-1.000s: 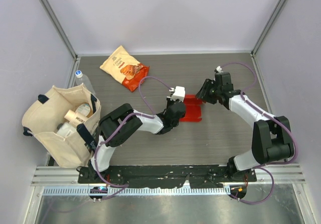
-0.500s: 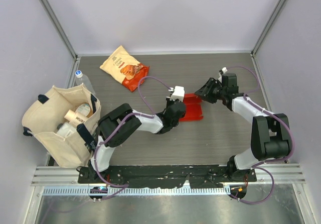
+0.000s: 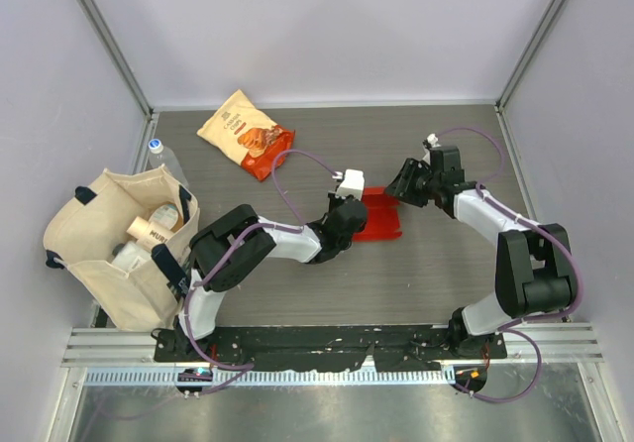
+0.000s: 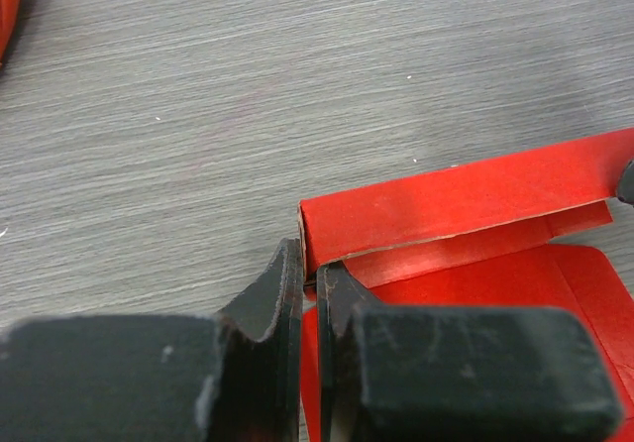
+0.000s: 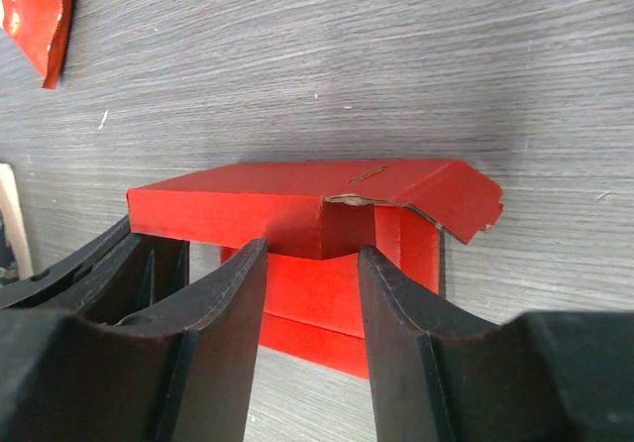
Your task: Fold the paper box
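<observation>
The red paper box (image 3: 379, 214) lies mid-table, partly folded, with one wall raised. My left gripper (image 3: 352, 207) is shut on the box's left edge; in the left wrist view its fingertips (image 4: 297, 274) pinch the thin red wall (image 4: 456, 199) at its corner. My right gripper (image 3: 401, 186) is open at the box's far right corner. In the right wrist view its fingers (image 5: 233, 308) stand apart just in front of the box (image 5: 297, 204), whose right flap has a torn, bent corner. I cannot tell whether the fingers touch the box.
An orange-and-cream snack bag (image 3: 246, 133) lies at the back left. A cream tote bag (image 3: 124, 244) with items inside stands at the left, a clear bottle (image 3: 163, 160) behind it. Grey walls enclose the table on three sides.
My right gripper has stayed by the box's right corner. The left gripper and the box have stayed put.
</observation>
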Available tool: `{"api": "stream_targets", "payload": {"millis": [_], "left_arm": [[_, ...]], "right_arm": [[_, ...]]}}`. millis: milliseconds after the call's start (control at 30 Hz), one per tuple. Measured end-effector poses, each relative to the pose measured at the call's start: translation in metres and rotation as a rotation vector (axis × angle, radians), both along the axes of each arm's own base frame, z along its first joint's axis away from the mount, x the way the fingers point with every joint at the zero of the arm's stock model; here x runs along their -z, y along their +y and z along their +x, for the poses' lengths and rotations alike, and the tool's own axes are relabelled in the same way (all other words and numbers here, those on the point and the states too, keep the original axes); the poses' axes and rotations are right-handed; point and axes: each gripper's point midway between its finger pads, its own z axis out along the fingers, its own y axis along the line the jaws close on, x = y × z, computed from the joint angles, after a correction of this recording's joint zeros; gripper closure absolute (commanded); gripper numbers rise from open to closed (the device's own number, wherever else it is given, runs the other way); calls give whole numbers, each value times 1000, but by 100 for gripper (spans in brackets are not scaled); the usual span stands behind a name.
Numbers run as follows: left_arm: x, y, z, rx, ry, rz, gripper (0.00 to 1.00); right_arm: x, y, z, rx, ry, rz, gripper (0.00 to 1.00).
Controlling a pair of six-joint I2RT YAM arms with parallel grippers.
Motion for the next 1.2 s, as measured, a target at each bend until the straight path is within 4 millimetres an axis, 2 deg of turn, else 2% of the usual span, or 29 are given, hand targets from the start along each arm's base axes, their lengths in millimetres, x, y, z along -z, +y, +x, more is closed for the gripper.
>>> {"api": "stream_targets", "payload": {"millis": [367, 567, 667, 933, 1067, 1167, 1200], "left_arm": [[2, 0, -2, -5, 13, -28, 100], [2, 1, -3, -2, 16, -33, 100], [2, 0, -3, 1, 17, -33, 100], [3, 0, -5, 11, 21, -33, 100], [3, 0, -6, 14, 23, -34, 100], [2, -1, -6, 17, 26, -42, 100], [2, -1, -7, 19, 27, -46, 100]], "right_arm": [[-2, 2, 3, -31, -30, -89, 47], [-9, 11, 9, -15, -58, -11, 47], [-9, 15, 12, 1, -67, 81, 50], [4, 16, 16, 44, -20, 284, 71], [-1, 17, 16, 53, -23, 338, 84], [-7, 17, 17, 60, -29, 389, 99], [-10, 17, 17, 62, -29, 411, 99]]}}
